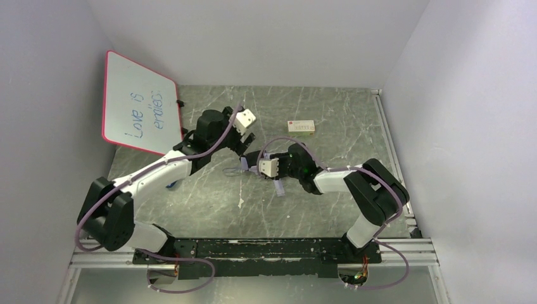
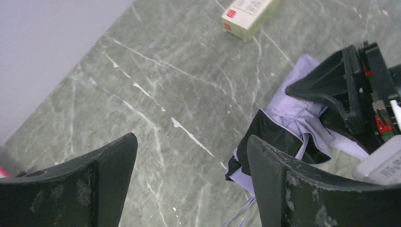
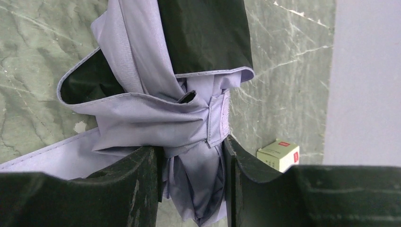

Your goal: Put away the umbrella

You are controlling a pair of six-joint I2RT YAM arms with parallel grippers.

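The umbrella [image 3: 156, 109] is folded, its pale lavender fabric with black lining bunched and wrapped by a strap. My right gripper [image 3: 191, 156] is shut on its fabric bundle, fingers pressing both sides. In the top view the right gripper [image 1: 261, 167] holds it at the table's middle, mostly hiding it. The umbrella also shows at the right of the left wrist view [image 2: 288, 123], with its thin lavender loop cords at the bottom. My left gripper [image 2: 191, 151] is open and empty, above bare table just left of the umbrella; in the top view it [image 1: 244, 136] hovers up-left of the right gripper.
A small green-white box with a red mark [image 1: 300, 127] lies behind the grippers, also seen in the left wrist view [image 2: 246, 16] and right wrist view [image 3: 279, 154]. A red-framed whiteboard [image 1: 140, 103] leans at the back left. Grey walls enclose the marbled table [image 1: 209, 202].
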